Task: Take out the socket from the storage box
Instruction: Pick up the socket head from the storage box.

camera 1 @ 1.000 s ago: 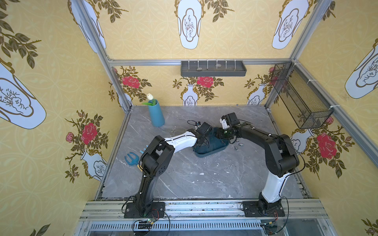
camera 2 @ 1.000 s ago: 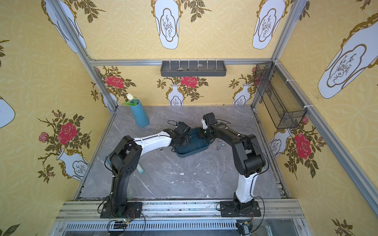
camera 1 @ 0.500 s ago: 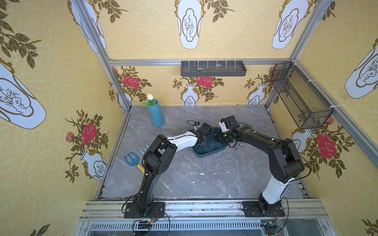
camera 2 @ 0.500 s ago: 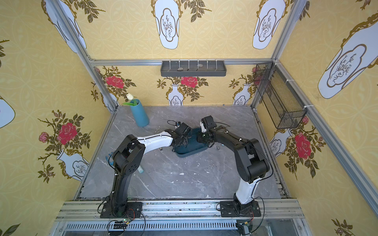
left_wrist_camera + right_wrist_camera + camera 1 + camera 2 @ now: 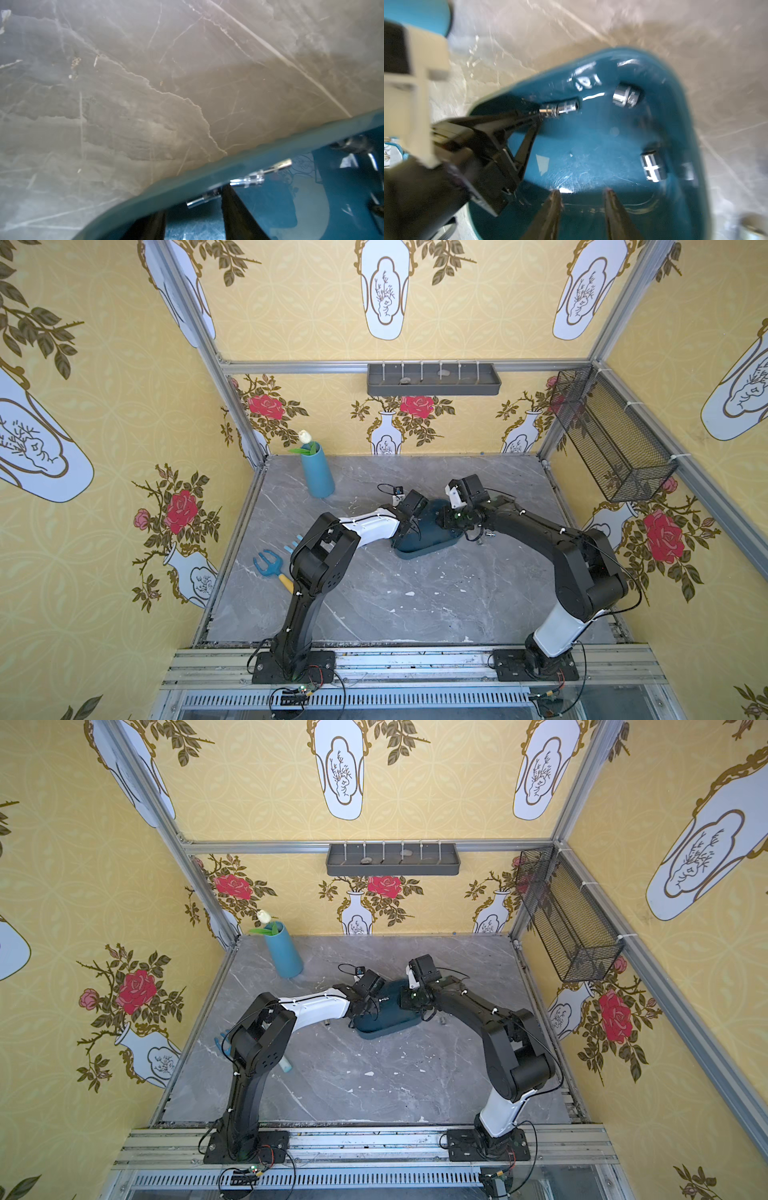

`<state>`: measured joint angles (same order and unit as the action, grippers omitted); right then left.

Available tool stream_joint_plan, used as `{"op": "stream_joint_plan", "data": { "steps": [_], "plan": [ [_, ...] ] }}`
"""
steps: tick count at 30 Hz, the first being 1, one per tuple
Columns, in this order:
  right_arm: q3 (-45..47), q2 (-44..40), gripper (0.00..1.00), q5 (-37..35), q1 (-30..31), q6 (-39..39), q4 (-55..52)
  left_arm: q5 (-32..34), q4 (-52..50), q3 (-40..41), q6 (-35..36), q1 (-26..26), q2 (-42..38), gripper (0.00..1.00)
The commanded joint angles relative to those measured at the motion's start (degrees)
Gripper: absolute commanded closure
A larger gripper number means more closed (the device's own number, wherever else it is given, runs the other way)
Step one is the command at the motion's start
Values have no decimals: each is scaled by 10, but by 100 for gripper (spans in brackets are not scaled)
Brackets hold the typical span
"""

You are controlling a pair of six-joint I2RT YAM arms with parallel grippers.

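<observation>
A: What do the left gripper jaws hold?
B: Nothing; they stand open at a slim chrome socket inside the storage box, a glossy dark teal tub mid-tabletop.
A: And the right gripper?
B: Its jaws stand apart above the scratched floor, holding nothing. Two stubby ribbed sockets lie near the far wall.

storage box: teal, mid-table | sockets: apparently three chrome, inside
</observation>
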<state>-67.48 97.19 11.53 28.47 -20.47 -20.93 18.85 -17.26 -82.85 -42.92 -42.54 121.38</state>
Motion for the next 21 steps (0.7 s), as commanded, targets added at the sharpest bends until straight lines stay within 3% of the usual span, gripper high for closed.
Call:
{"op": "stream_joint_plan", "data": {
  "steps": [1,11,21],
  "plan": [
    [-13,-10,51,-15,-16,23,-17,-20,33,26,41,7,-11,53],
    [-39,35,46,13,-41,33,-13,-84,108,76,103,28,-38,52],
    [-47,80,47,27,-34,25,-3,-37,75,36,86,28,-15,51]
  ]
}}
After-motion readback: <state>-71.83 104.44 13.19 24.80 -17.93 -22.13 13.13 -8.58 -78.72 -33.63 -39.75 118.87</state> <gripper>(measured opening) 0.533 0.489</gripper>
